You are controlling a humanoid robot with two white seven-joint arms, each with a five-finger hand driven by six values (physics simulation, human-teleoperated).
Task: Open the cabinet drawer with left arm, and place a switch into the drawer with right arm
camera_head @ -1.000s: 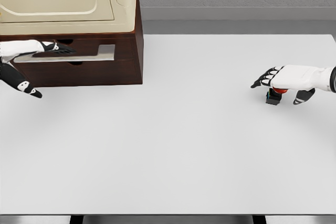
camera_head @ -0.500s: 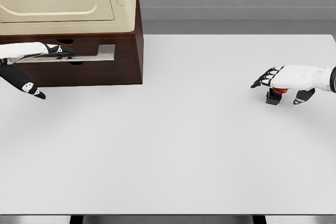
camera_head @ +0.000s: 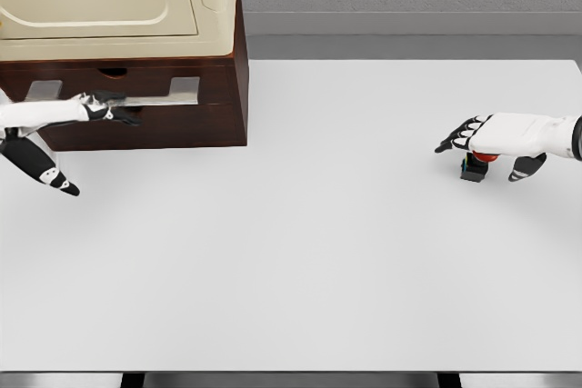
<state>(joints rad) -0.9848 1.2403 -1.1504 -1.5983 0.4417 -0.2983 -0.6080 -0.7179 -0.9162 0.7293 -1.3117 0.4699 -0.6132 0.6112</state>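
Two hands working: left hand (camera_head: 86, 110) hooking the drawer handle (camera_head: 114, 96), drawer barely open; right hand (camera_head: 486, 138), fingers spread, hovering over the switch (camera_head: 473, 170) near the table's (camera_head: 300, 252) right edge; pulling outward is next.

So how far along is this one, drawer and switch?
Nothing is finished. In hand: the left hand is at the metal handle of the cabinet drawer, which shows no clear opening. The right hand hovers over the switch on the table, fingers spread. Left: opening, grasping, placing.

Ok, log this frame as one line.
left hand: at drawer handle | drawer: barely open | right hand: over switch, open | switch: on table
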